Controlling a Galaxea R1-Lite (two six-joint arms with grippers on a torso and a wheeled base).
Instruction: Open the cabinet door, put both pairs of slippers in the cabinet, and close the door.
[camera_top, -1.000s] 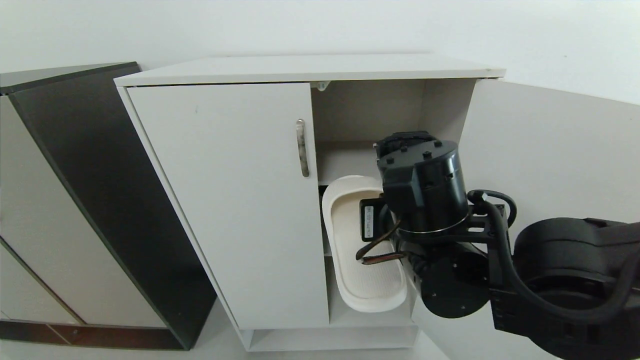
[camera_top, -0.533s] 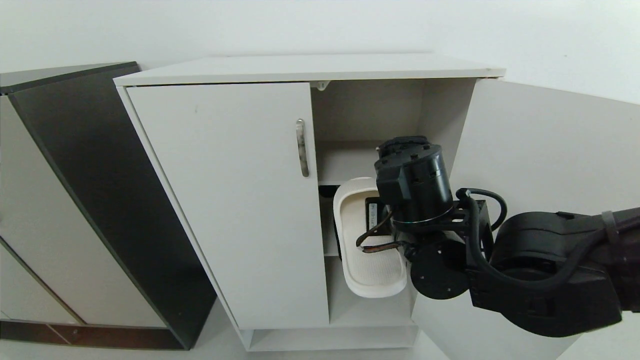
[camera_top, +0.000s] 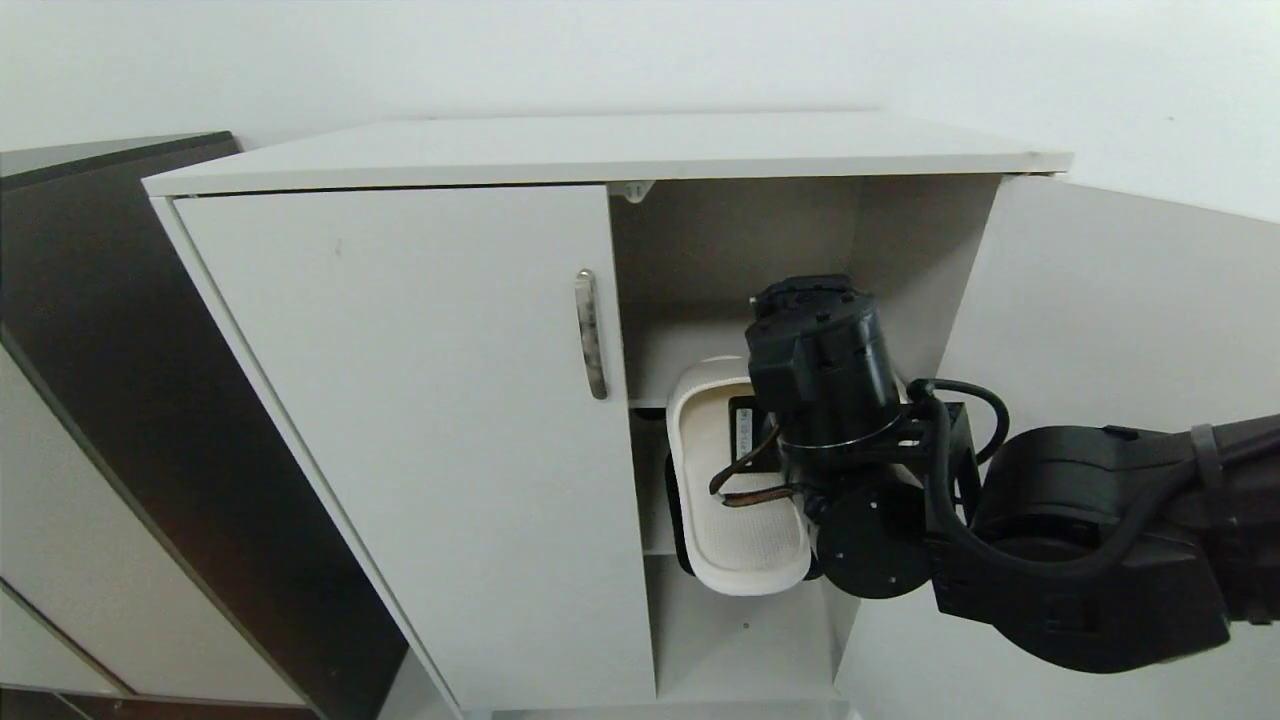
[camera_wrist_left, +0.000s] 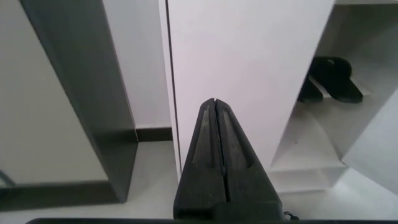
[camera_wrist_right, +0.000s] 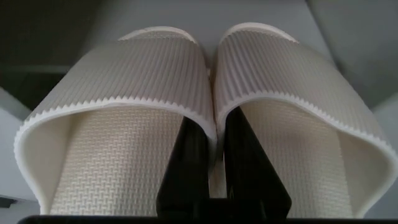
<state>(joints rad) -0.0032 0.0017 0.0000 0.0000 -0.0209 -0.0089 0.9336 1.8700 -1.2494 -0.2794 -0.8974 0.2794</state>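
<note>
A pair of white ribbed slippers (camera_wrist_right: 205, 87) is held side by side, with my right gripper (camera_wrist_right: 216, 155) shut on their two inner strap edges. In the head view the white slippers (camera_top: 735, 500) hang sole-down in the white cabinet's (camera_top: 600, 150) open right half, at middle shelf height, partly hidden by my right wrist (camera_top: 825, 370). A pair of black slippers (camera_wrist_left: 333, 78) lies on a shelf inside. My left gripper (camera_wrist_left: 214, 106) is shut and empty, low in front of the shut left door (camera_wrist_left: 249, 56).
The cabinet's right door (camera_top: 1110, 340) stands swung open to the right, close beside my right arm. The left door (camera_top: 420, 430) with its metal handle (camera_top: 590, 333) is shut. A dark cabinet (camera_top: 110, 340) stands a little away from the white one's left side.
My right arm has carried the white slippers deeper into the cabinet opening. The head camera has also shifted, so the cabinet looks nearer.
</note>
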